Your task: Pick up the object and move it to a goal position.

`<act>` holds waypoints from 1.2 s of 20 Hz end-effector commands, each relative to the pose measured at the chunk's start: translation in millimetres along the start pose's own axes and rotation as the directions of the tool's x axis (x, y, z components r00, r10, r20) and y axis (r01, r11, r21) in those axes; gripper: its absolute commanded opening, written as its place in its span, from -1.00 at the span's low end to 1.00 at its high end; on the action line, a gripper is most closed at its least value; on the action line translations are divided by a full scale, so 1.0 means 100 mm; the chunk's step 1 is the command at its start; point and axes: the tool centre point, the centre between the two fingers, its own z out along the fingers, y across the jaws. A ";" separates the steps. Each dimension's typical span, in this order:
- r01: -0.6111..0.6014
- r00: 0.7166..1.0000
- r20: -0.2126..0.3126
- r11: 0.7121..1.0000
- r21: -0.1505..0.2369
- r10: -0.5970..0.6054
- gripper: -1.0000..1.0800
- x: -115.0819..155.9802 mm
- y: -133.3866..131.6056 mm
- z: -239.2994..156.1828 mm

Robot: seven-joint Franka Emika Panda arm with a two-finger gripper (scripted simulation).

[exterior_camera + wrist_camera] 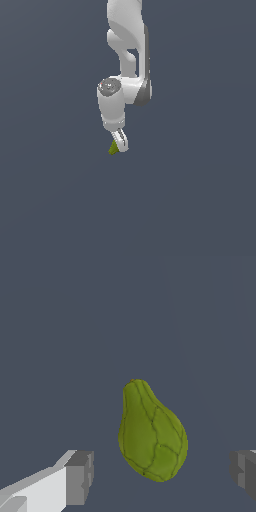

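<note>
The object (152, 433) is an olive-green, lumpy pear-like lump with dark veins, tapering to a narrow end. In the wrist view it lies between my two grey finger pads (80, 476), with a gap on each side, so neither pad touches it. My gripper (162, 473) is open around it. In the exterior view the white arm reaches down and the gripper (120, 141) is low over the object (113, 148). Only a small green tip shows beside the fingers there; the rest of the object is hidden behind them.
A plain dark grey-blue surface (200, 200) fills both views. No other objects, containers or edges show, and no goal marker is visible.
</note>
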 end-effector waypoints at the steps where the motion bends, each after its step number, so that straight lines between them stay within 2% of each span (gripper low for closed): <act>1: -0.042 0.999 -0.001 0.999 0.001 0.042 0.92 0.02 0.02 0.02; 7: -0.091 0.996 -0.003 0.996 0.001 0.091 0.92 0.03 0.04 0.05; 13: -0.089 0.996 -0.003 0.996 0.001 0.089 0.92 0.03 0.04 0.08; 24: -0.094 0.996 -0.003 0.996 0.001 0.094 0.92 0.03 0.05 0.51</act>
